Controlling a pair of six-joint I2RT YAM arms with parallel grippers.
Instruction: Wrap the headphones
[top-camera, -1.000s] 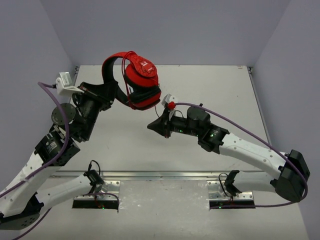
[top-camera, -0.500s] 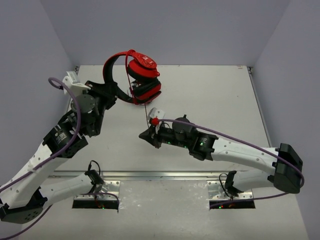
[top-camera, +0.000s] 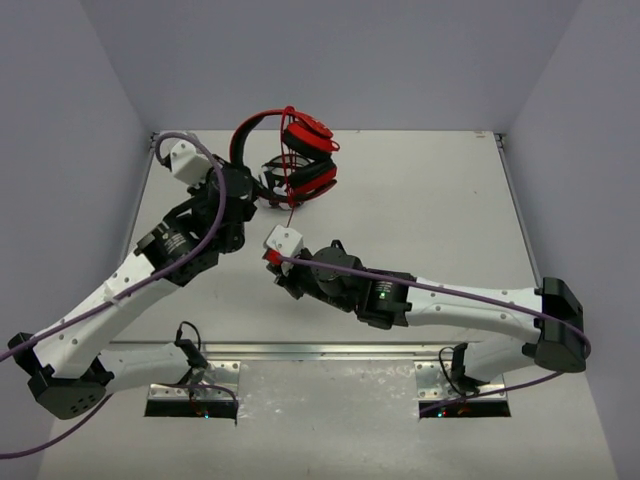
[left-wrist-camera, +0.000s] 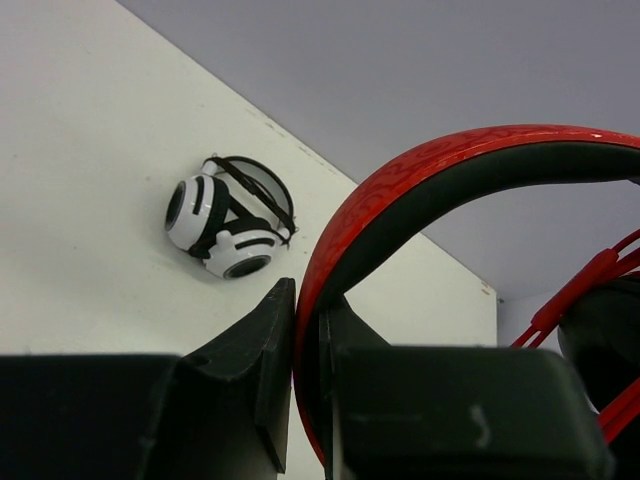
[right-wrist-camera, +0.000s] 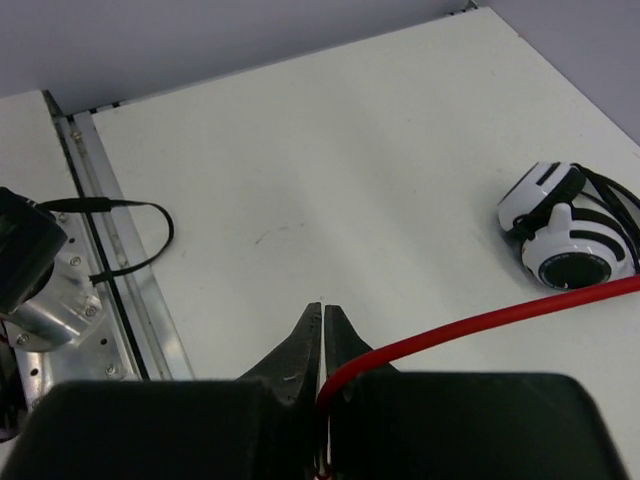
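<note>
The red headphones (top-camera: 305, 160) hang in the air over the far middle of the table, ear cups folded together. My left gripper (top-camera: 260, 190) is shut on the red-and-black headband (left-wrist-camera: 420, 180), which is clamped between its fingers in the left wrist view (left-wrist-camera: 305, 300). The thin red cord (top-camera: 290, 215) drops from the ear cups toward my right gripper (top-camera: 274, 266). That gripper (right-wrist-camera: 323, 310) is shut on the cord (right-wrist-camera: 480, 325), which leaves its jaws to the right.
A pair of white-and-black headphones (left-wrist-camera: 228, 228) lies on the table; it also shows in the right wrist view (right-wrist-camera: 570, 235) and is partly hidden in the top view. A metal rail (top-camera: 320, 350) runs along the near edge. Grey walls enclose the table (top-camera: 430, 200).
My left arm has swung the red headphones to the right and turned them. My right gripper has moved left and nearer with the cord in it.
</note>
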